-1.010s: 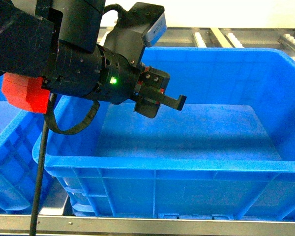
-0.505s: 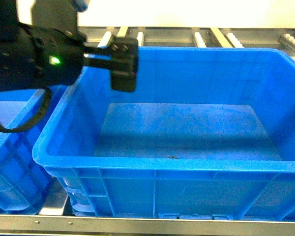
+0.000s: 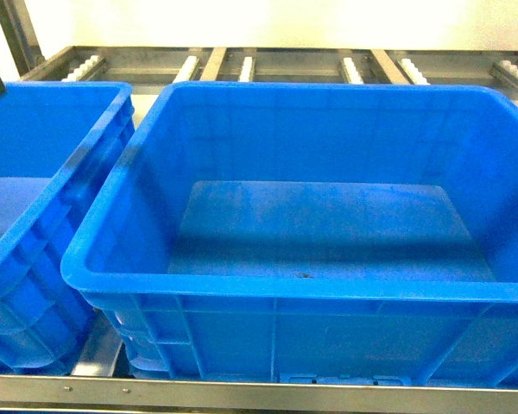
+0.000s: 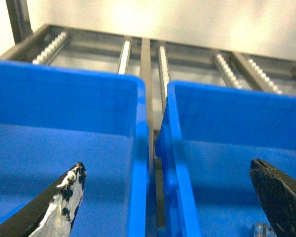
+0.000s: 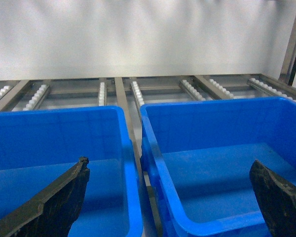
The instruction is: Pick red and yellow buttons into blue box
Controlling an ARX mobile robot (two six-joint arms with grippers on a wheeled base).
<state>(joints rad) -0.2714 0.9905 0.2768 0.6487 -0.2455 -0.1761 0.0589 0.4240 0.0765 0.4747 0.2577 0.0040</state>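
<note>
The blue box (image 3: 276,289) fills the middle of the head view, and its smooth floor is bare apart from a tiny dark speck near the front wall. The red and yellow buttons are out of view now. In its wrist view my left gripper (image 4: 166,165) is open and holds nothing. It hangs over the gap between the blue box (image 4: 227,98) and a neighbouring crate. My right gripper (image 5: 168,163) is open too, with nothing in it, above the blue box (image 5: 158,148). Neither gripper shows in the head view.
A second blue crate (image 3: 86,147) stands close on the left, seen as the crate (image 4: 138,148) and the crate (image 5: 123,148) in the wrist views. Metal roller rails (image 3: 242,65) run behind. A steel shelf edge (image 3: 242,392) crosses the front. A small pale glint (image 4: 259,229) lies low in the left wrist view; I cannot tell what it is.
The left arm and its gripper, which hung over the blue box's left side, swung left and out of the head view. The box's inside is now unobstructed.
</note>
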